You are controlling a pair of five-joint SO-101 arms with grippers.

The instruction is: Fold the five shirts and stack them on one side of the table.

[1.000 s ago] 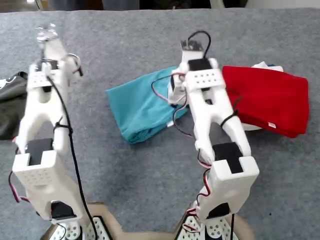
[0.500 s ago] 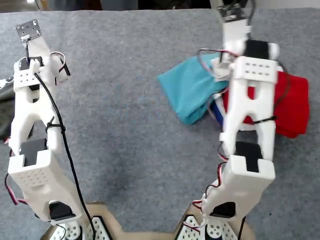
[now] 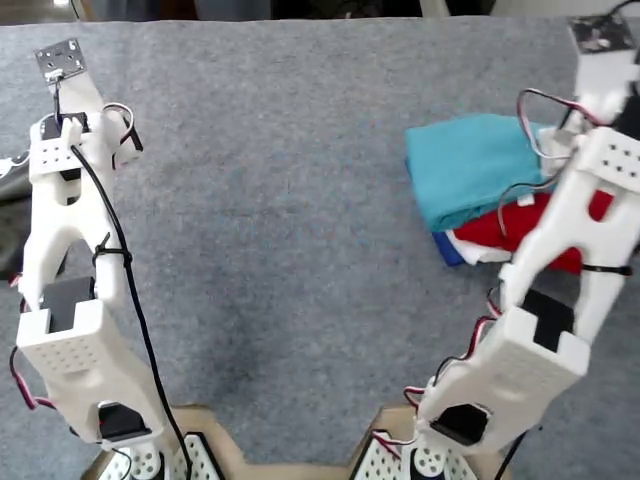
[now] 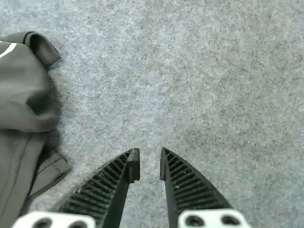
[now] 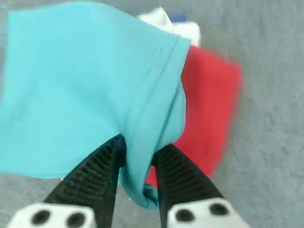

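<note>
- While the right gripper (image 5: 137, 145) pinches the teal shirt (image 3: 470, 165), it lies atop the red shirt (image 3: 505, 228), apparently overhanging toward mid-table.
- Left gripper (image 4: 146, 164), slightly parted, empty, hangs beside the dark shirt (image 4: 21, 109).

Open passage over grey table (image 3: 280, 200) between dark shirt (image 4: 21, 95) and teal shirt (image 3: 470, 170)

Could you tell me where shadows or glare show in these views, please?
High view: the light is even, with no glare on the grey table cover; just a soft shadow along the edge of the teal shirt. Left wrist view: the dark shirt throws a faint shadow onto the cover beside it. Right wrist view: the fold pinched in the right hand looks darker.
</note>
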